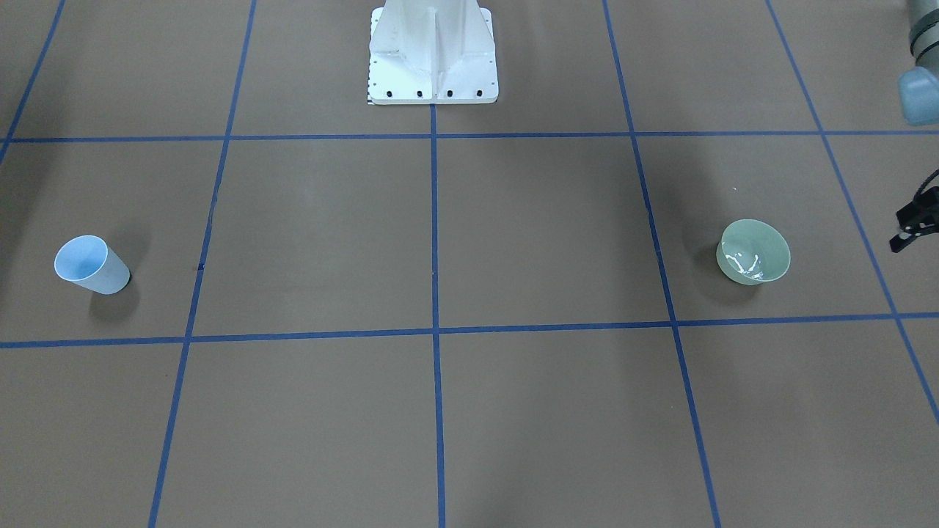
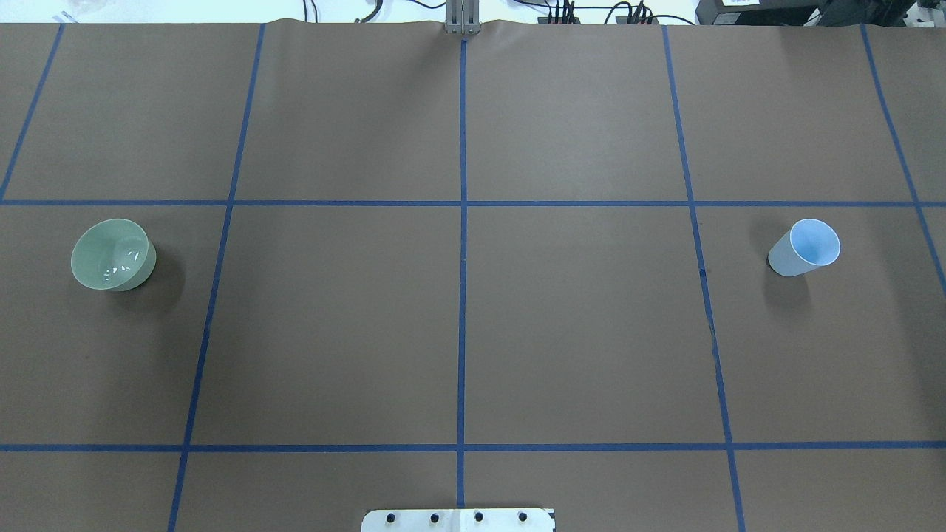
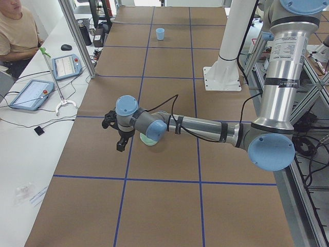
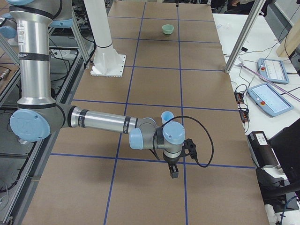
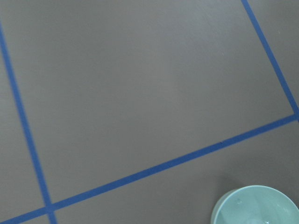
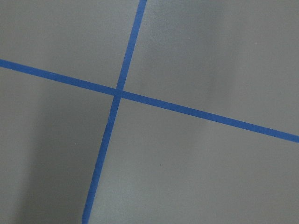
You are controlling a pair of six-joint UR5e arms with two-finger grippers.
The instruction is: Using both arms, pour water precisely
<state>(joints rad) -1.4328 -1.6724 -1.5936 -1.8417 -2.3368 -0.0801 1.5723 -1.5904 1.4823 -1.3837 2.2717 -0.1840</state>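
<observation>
A pale green bowl (image 1: 753, 251) stands upright on the brown table and holds the water (image 1: 747, 265), seen as whitish glints. The bowl also shows on the overhead view's left (image 2: 112, 254), and its rim is in the left wrist view (image 5: 257, 205). A light blue cup (image 2: 805, 247) stands far off on the other side (image 1: 92, 265). Of both arms, the left arm (image 3: 205, 126) reaches well above the table beside the bowl. Its gripper (image 3: 119, 138) holds nothing; I cannot tell whether it is open or shut. The right arm (image 4: 103, 123) ends beside the cup (image 4: 167, 116), and its gripper (image 4: 173, 169) cannot be judged either.
Blue tape lines (image 2: 463, 222) divide the brown table into squares. The white bolted pedestal (image 1: 433, 55) stands at the robot's edge. A person (image 3: 18, 31) sits at a side bench with tablets (image 3: 31, 93). Another bench with a pendant (image 4: 269, 99) lies beyond the right end.
</observation>
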